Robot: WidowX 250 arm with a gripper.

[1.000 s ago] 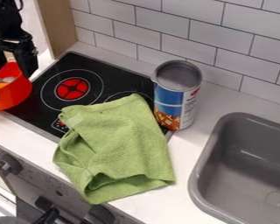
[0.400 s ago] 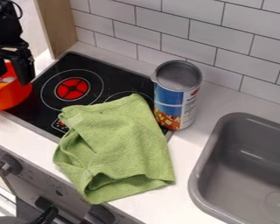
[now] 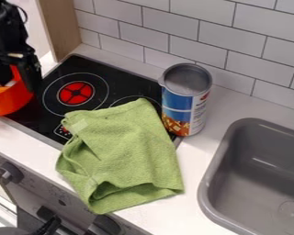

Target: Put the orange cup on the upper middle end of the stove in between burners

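Observation:
At the upper left, my gripper [image 3: 17, 83] is open, with its two fingers spread apart over the orange cup. The orange cup [image 3: 13, 102] is a round, pot-like vessel with a grey knob on its near side, standing at the stove's left end by the frame's left edge. My gripper and arm hide part of its rim; whether a finger touches it I cannot tell. The black stove [image 3: 88, 64] has a red-centred burner [image 3: 75, 93] at its left and another burner ring [image 3: 134, 99] partly under the cloth.
A green cloth [image 3: 126, 147] covers the stove's front right part and hangs toward the counter edge. A tall blue and white can [image 3: 185, 103] stands at the stove's right. Farther right is a grey sink [image 3: 214, 160]; a tiled wall runs behind.
My gripper has come slightly lower over the orange cup, and has shifted a little to the right since the middle frame. The cup, cloth and can have stayed put.

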